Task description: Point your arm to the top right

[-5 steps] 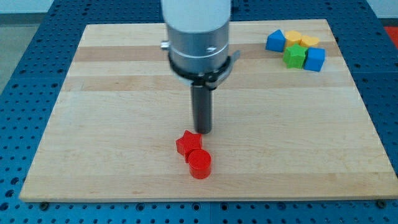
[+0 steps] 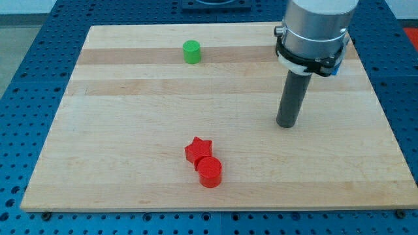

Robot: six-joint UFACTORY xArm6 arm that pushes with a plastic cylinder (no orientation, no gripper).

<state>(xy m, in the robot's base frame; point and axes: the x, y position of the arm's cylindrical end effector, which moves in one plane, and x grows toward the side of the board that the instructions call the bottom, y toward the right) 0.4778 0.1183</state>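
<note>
My tip (image 2: 286,124) rested on the table (image 2: 117,143) right of its middle, well apart from the red star (image 2: 196,149), red cylinder (image 2: 209,172) and green cylinder (image 2: 191,51); there was no gripper to judge.

A wide silver-grey cylinder, ringed by a black clamp band, narrows into my straight dark rod tip (image 2: 286,125).

Wooden board (image 2: 130,130) — blue perforated table (image 2: 19,98)
</note>
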